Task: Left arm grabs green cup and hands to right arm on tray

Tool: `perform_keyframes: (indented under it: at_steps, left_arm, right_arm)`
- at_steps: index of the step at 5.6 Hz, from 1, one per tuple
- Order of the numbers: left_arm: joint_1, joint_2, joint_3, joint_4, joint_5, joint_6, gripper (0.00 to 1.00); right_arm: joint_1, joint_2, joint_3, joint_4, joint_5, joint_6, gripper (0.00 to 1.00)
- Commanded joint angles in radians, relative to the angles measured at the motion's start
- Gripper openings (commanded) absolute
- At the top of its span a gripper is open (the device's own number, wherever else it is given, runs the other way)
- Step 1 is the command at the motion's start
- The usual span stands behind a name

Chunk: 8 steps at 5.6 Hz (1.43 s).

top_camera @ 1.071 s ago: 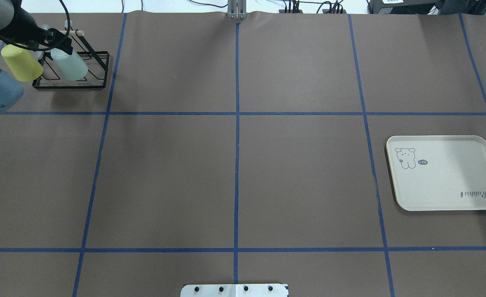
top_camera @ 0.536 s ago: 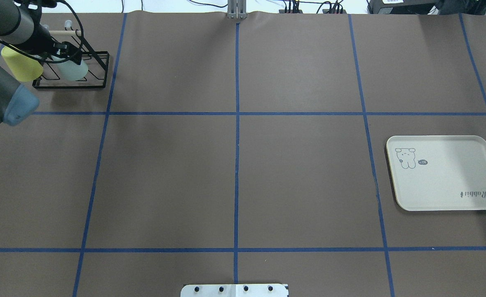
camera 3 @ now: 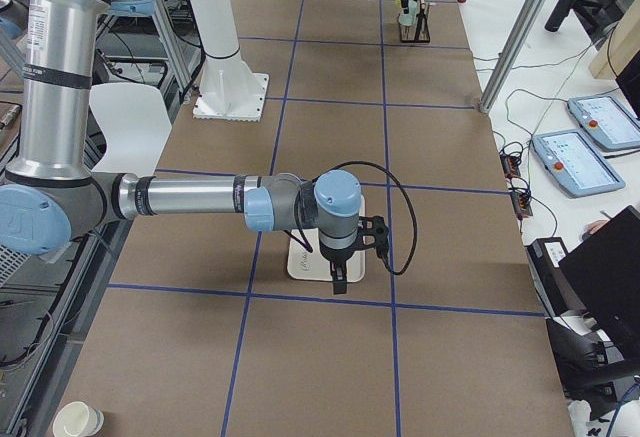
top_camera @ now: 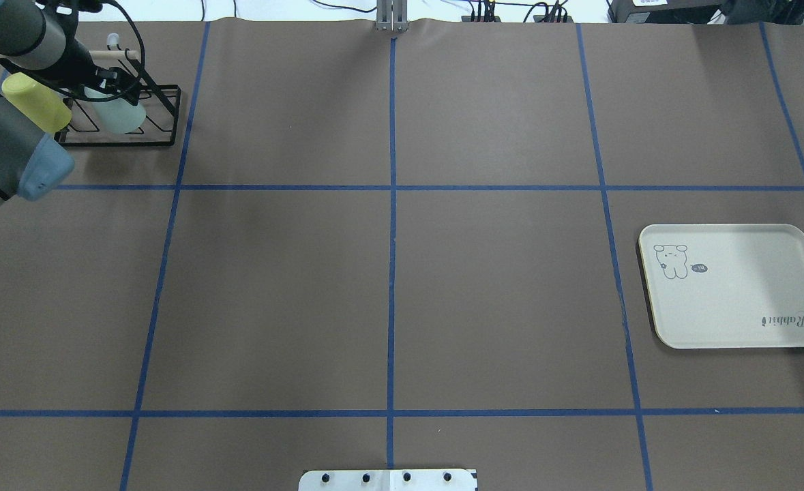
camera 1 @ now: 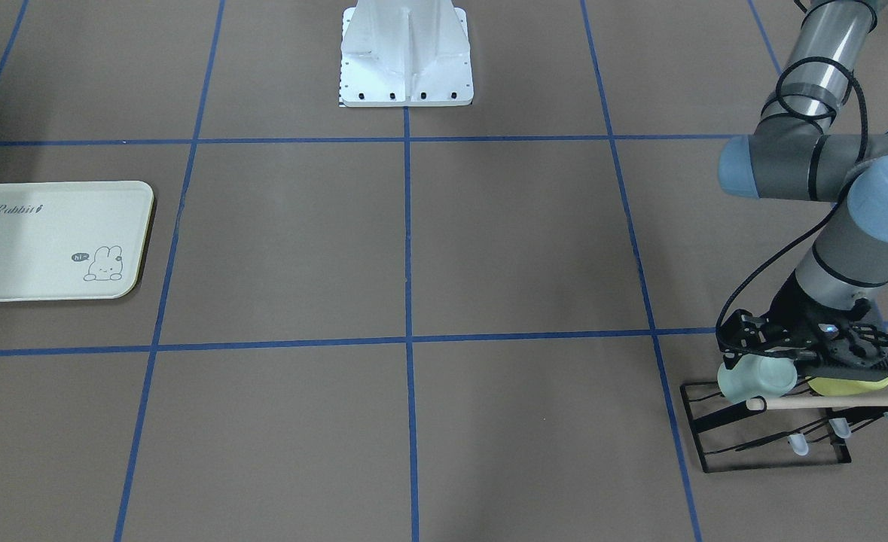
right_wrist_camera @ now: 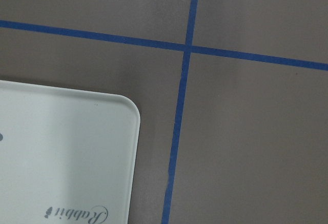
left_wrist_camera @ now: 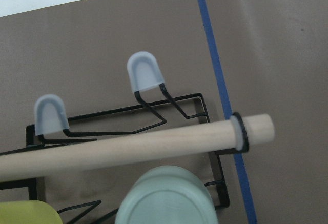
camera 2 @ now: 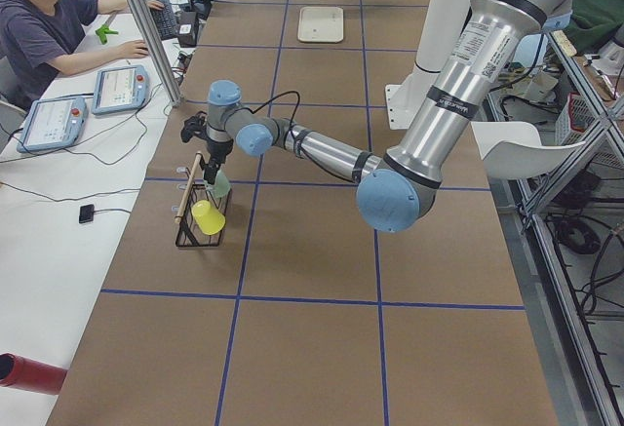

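Observation:
The pale mint green cup (top_camera: 118,116) sits upside down on a black wire rack (top_camera: 163,140) at the table's far left. It also shows in the front view (camera 1: 756,378) and, base up, in the left wrist view (left_wrist_camera: 166,201). My left gripper (top_camera: 112,87) is down at this cup, and in the front view (camera 1: 771,358) its fingers look open on either side of it. The cream tray (top_camera: 736,286) lies at the right. My right gripper (camera 3: 338,279) hangs over the tray's edge (right_wrist_camera: 66,152). I cannot tell whether it is open or shut.
A yellow-green cup (top_camera: 37,102) sits on the same rack beside the green one, under my left forearm. A wooden rod (left_wrist_camera: 128,149) runs along the rack's top. The white robot base (camera 1: 406,60) stands at mid table edge. An operator (camera 2: 39,26) sits at the side desk.
My left gripper has moved down and to the right onto the green cup, hiding more of it. The left elbow swung right. The cups, the rack and the tray have not moved.

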Motion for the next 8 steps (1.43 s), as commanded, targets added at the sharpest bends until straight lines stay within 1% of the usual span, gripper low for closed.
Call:
perform_keyframes:
  at_steps: [1,2,3,4,5,6,7,8]
  left_arm:
    - [0.0,-0.002,0.01,-0.002,0.0,0.006,0.99]
    - [0.0,-0.002,0.01,-0.001,0.0,0.01,0.95]
    - [0.0,-0.003,0.01,0.002,0.002,0.011,0.79]
    - [-0.001,-0.002,0.006,0.002,0.003,0.011,0.6]
    - [-0.009,-0.003,-0.001,0.004,0.003,0.037,0.49]
    - [-0.026,-0.002,-0.016,0.005,0.002,0.039,0.27]
    - [-0.038,-0.002,-0.042,0.024,0.0,0.039,0.17]
    - [-0.053,0.006,-0.112,0.08,-0.003,0.04,0.15]
  right_arm:
    - [0.0,0.0,0.0,0.0,0.0,0.002,1.0]
    - [0.0,0.0,0.0,0.0,0.0,0.0,1.0]
    - [0.0,0.0,0.002,0.0,0.0,0.002,1.0]
    - [0.0,0.0,0.002,0.0,0.0,0.002,1.0]
    - [0.0,0.0,0.002,0.0,0.0,0.002,1.0]
    - [0.0,0.0,0.002,0.0,0.0,0.002,1.0]
    - [0.0,0.002,0.002,0.0,0.0,0.002,1.0]
    - [0.0,0.002,0.002,0.0,0.0,0.002,1.0]
